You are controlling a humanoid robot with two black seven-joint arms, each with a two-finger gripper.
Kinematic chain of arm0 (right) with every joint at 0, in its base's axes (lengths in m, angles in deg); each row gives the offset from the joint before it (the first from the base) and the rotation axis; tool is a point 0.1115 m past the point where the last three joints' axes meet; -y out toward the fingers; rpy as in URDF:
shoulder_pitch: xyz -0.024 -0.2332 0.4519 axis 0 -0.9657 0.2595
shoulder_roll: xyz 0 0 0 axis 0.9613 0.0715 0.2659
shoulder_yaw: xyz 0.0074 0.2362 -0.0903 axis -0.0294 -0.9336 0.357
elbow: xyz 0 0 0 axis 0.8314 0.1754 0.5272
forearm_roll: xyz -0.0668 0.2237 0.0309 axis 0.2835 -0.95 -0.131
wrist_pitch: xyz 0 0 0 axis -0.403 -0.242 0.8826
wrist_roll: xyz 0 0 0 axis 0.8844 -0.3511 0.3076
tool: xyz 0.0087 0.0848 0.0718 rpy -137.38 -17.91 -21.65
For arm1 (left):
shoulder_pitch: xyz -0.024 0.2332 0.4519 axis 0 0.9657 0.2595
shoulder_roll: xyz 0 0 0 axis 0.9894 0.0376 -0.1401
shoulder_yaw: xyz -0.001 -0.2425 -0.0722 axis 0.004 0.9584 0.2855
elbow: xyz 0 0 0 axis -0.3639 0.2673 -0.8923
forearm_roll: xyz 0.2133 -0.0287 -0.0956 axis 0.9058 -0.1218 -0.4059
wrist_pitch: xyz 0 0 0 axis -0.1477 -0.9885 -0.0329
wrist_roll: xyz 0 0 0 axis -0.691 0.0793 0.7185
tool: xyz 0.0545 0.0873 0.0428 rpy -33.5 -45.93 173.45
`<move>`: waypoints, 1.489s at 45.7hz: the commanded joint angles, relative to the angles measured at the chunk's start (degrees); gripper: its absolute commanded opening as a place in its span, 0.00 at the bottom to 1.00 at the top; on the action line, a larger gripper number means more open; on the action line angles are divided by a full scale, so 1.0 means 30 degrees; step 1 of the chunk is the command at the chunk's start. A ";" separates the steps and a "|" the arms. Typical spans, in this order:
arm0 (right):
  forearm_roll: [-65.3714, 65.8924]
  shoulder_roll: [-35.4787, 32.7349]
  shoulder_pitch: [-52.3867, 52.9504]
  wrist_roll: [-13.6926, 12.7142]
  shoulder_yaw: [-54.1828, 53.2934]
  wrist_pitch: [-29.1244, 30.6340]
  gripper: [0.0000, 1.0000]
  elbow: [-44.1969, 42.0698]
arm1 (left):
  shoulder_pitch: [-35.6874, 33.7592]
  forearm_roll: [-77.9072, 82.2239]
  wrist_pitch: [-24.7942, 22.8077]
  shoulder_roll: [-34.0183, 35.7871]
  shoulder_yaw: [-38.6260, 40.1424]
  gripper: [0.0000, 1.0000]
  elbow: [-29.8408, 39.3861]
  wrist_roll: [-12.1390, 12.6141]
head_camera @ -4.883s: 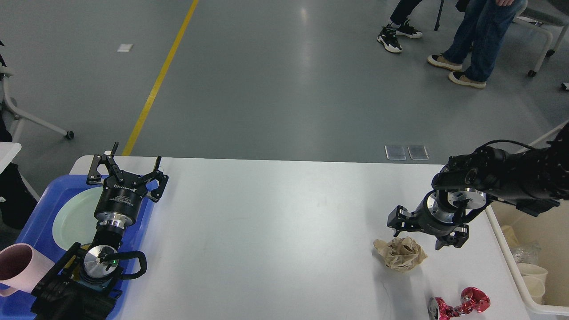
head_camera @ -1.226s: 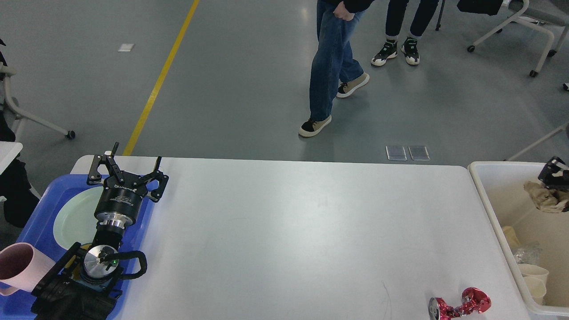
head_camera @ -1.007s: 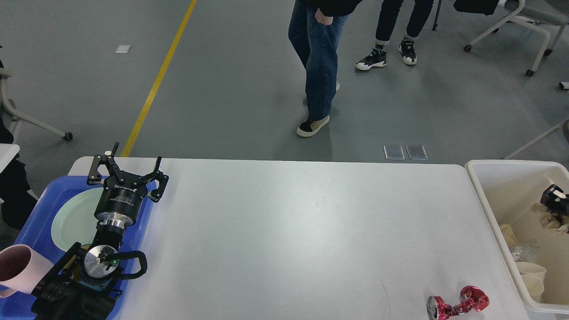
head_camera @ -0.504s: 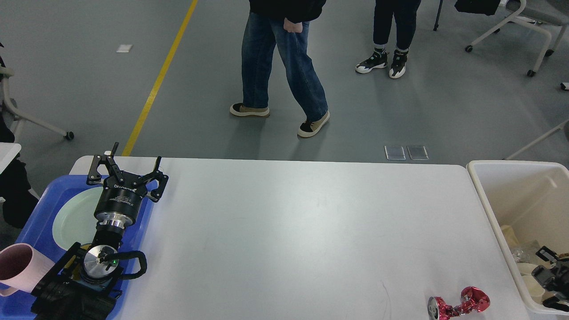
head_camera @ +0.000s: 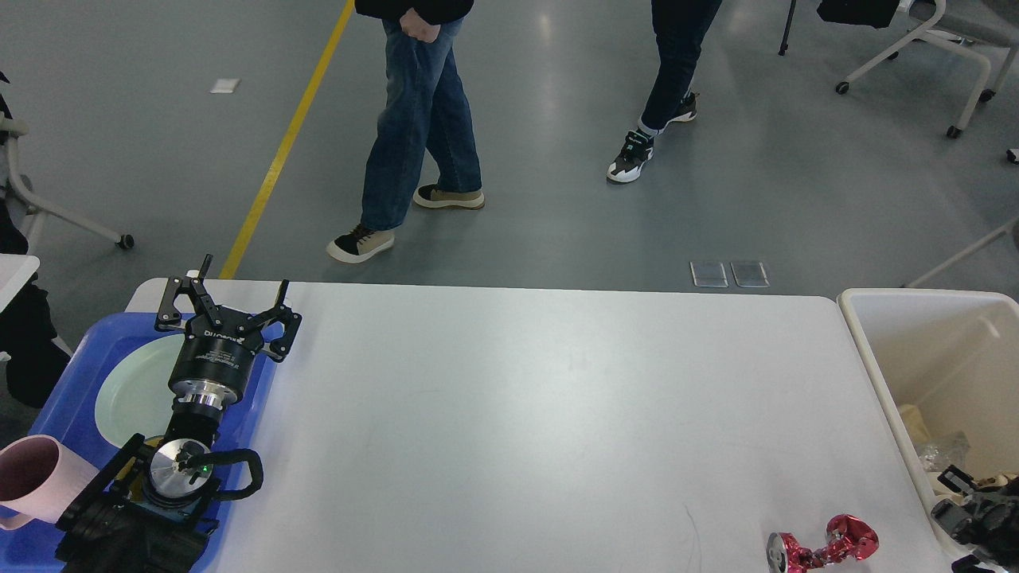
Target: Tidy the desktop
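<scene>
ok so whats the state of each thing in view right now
left tool: open, holding nothing, over the blue tray
right tool: low over the bin's near end, open or shut unclear
desktop: mostly bare, one piece of trash left
red can: crushed, lying at the near right corner
bin: open-topped, some trash inside
blue tray: holds a plate
plate: flat, empty
pink cup: tipped on its side

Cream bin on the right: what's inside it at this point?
The cream bin holds white paper cups, clear crinkled plastic and pale crumpled paper. The right gripper sits inside near its front, covering whatever lies beneath it.
</scene>
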 commanded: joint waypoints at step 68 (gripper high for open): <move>0.2786 -0.1700 2.3693 -0.0184 0.6327 1.5076 1.00 1.5997 | 0.0000 -0.0021 0.0000 0.0001 -0.0021 0.96 0.0001 0.0000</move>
